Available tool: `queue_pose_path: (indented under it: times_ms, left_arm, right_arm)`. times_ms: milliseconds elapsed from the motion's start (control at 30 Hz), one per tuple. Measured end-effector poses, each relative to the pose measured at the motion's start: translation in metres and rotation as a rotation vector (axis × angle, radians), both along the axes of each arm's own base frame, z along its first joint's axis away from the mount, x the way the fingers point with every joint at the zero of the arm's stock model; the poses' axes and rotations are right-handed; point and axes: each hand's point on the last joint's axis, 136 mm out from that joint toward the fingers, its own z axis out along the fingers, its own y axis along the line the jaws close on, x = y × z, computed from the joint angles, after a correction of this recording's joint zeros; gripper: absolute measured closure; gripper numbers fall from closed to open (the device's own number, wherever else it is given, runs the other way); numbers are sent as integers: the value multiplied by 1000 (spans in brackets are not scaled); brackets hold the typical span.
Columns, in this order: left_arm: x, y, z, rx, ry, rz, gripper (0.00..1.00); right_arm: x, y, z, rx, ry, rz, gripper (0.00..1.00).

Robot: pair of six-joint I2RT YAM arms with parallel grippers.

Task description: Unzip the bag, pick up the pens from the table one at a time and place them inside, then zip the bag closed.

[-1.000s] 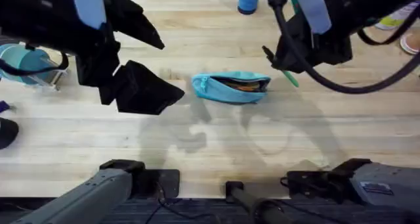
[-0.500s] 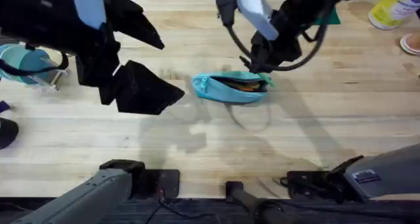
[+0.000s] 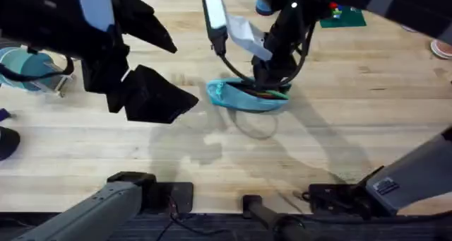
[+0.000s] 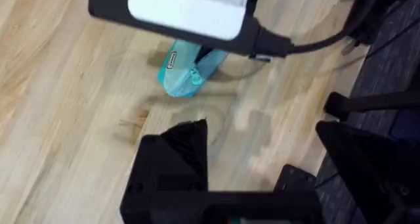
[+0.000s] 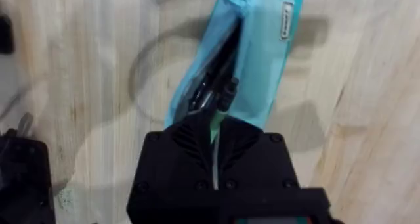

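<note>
The light blue bag (image 3: pixel 240 98) lies unzipped at the middle of the table (image 3: pixel 353 128), with coloured pens (image 3: pixel 264 94) showing in its opening. My right gripper (image 3: pixel 272 83) hangs over the bag's right end, shut on a green pen (image 5: pixel 215 123) whose lower end points into the open slit of the bag (image 5: pixel 262 46). My left gripper (image 3: pixel 180 71) hovers to the left of the bag, open and holding nothing. In the left wrist view the bag (image 4: pixel 186 67) lies beyond the open left gripper (image 4: pixel 262 129), partly hidden by the right arm's white camera block (image 4: pixel 190 7).
A teal round object (image 3: pixel 21 66) and a dark object (image 3: pixel 7 142) sit at the left edge. A blue cylinder (image 3: pixel 267 1) and a green board (image 3: pixel 346 16) stand at the back. The arm bases line the front edge.
My right arm has swung left from the table's right side, carrying the green pen, and come down over the bag's right end. The left arm has not moved.
</note>
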Motion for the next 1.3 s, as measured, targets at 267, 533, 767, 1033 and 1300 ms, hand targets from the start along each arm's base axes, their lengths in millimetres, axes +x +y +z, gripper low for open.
queue_pose_path:
  times_ms: [267, 533, 767, 1033, 1300]
  left_arm:
    - [0, 0, 0, 0, 0, 0, 8]
    - [0, 0, 0, 0, 0, 0, 8]
    - [0, 0, 0, 0, 0, 0, 8]
    - [0, 0, 0, 0, 0, 0, 8]
    - [0, 0, 0, 0, 0, 0, 8]
  right_arm:
    - [-4, 8, -25, -38, 54, 28, 968]
    - [8, 14, -32, -36, 11, 32, 971]
    - [10, 14, -32, -37, -3, 33, 898]
    - [10, 14, -32, -39, -4, 30, 611]
    - [12, 13, -33, -52, -1, -13, 5]
